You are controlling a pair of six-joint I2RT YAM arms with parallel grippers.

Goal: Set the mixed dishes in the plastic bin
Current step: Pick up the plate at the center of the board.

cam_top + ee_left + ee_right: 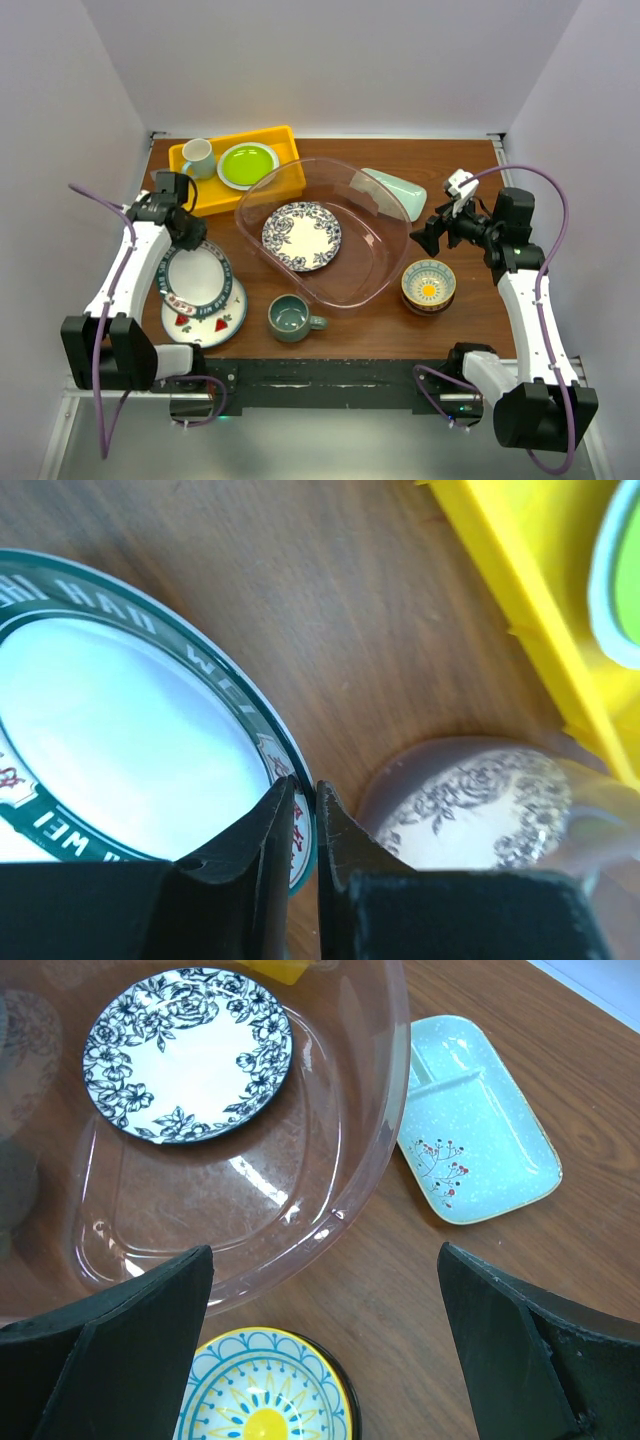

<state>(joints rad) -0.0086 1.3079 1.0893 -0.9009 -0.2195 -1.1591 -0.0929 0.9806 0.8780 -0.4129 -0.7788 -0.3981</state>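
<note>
Pale grey walls close in a brown wooden counter. Near its middle stands the large clear plastic bin [372, 262], holding a white round plate with a black floral border [301, 236]. Left of the bin, the left hand [305, 802] pinches the rim of a white round plate with a green lettered band [110, 740], which is lifted above a second white plate with red strawberry marks [215, 320]. The right hand [322, 1260] hovers spread wide and empty by the bin's right rim. A pale-green rectangular divided tray [480, 1130] lies just beside the bin's far right corner. Stacked patterned bowls with a yellow inside [428, 285] sit near right, and a grey-green mug [291, 318] stands at the bin's near edge. A yellow rectangular tray [292, 165] at far left holds a lime-green plate [247, 164] and a pale mug [198, 157].
</note>
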